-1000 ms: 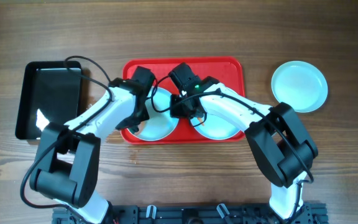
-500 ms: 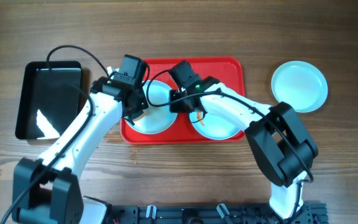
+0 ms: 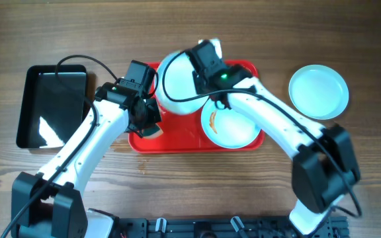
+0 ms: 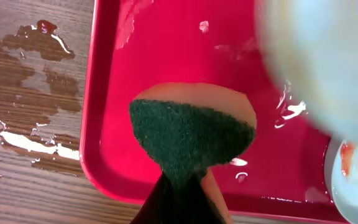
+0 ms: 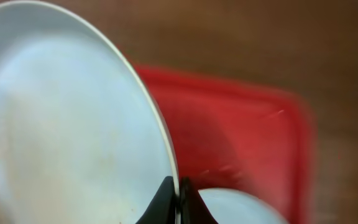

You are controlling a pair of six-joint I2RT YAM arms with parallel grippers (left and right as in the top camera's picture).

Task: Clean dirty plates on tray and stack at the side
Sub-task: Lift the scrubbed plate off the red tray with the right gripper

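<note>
The left tool (image 4: 180,194) is closed tight on a sponge (image 4: 191,134), pinching its narrow lower end. The green scouring face is turned toward the wrist camera, with the tan body behind it. The sponge hangs over the bare left part of the tray (image 4: 166,50); whether it touches the tray floor I cannot tell. Wet patches (image 4: 23,140) shine on the bench (image 4: 17,74) just outside the tray's left rim.

The right tool (image 5: 179,198) is closed on the rim of the lifted plate (image 5: 73,124). This plate is clear of the tray and steeply tilted, its pale face blurred in the right wrist view. From overhead, the lifted plate (image 3: 174,82) sits over the tray's far half, overlapping the far rim and the bench beyond.

The second plate (image 3: 231,127) lies flat in the right half of the tray (image 3: 177,137), with an orange smear (image 3: 211,121) near its left edge; the left wrist view catches that plate's edge at bottom right. The third plate (image 3: 318,91) rests on the bench to the right of the tray, apart from it. A black bin (image 3: 51,106) sits on the bench to the left of the tray, beside the left arm.
</note>
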